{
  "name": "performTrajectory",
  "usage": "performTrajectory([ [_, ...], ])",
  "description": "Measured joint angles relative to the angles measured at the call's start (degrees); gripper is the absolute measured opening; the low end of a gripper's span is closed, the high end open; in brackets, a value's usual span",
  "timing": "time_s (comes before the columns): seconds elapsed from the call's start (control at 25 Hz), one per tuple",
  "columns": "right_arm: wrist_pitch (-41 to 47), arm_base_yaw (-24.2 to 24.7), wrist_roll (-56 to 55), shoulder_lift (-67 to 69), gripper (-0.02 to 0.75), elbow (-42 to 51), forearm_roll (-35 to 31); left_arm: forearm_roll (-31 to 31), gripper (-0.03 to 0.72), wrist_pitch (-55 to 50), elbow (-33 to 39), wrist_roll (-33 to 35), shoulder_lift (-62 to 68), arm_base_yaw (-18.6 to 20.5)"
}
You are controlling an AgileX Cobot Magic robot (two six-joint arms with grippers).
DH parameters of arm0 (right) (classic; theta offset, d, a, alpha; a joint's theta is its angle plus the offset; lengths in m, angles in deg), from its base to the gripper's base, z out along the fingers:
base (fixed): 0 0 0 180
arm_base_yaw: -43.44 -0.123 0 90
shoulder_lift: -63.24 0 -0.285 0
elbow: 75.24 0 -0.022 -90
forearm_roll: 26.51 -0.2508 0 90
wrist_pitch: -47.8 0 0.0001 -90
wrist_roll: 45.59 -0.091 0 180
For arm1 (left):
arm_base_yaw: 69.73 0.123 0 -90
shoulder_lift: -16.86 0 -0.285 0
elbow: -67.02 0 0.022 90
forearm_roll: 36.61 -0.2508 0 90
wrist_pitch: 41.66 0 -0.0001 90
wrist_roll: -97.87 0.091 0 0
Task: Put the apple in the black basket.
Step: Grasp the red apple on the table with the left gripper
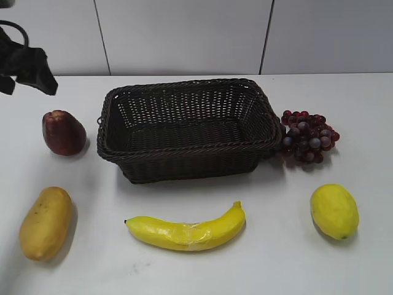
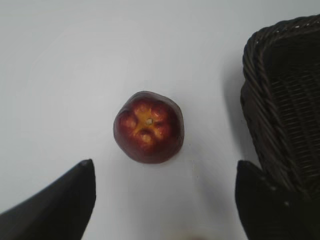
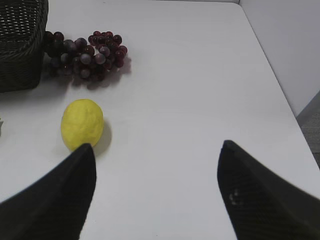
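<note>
Both grippers' jaws spread, empty; only the left wrist view shows the apple (image 2: pixel 148 127) dimple beside the black basket (image 2: pixel 280 100).

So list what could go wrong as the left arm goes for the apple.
1. The apple has rounded sides, so an off-centre close by the open left gripper might tip or roll it.
2. The black basket sits close beside the apple; the nearer finger could catch its braided rim.
</note>
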Motion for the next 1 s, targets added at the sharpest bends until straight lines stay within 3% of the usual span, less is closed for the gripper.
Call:
performTrajectory([
  [0.28,0.0,0.0,0.0,0.0,0.571,0.0,0.0,-3.7,0.675,-1.1,-4.7,0.1,11.8,-1.4],
  [0.68,0.0,0.0,0.0,0.0,0.571,0.0,0.0,-5.3,0.682,2.8,-6.6,0.1,18.8,-1.4],
  [1.0,0.0,0.0,0.0,0.0,0.571,0.0,0.0,-5.4,0.611,2.3,-7.2,0.1,20.1,-1.4],
])
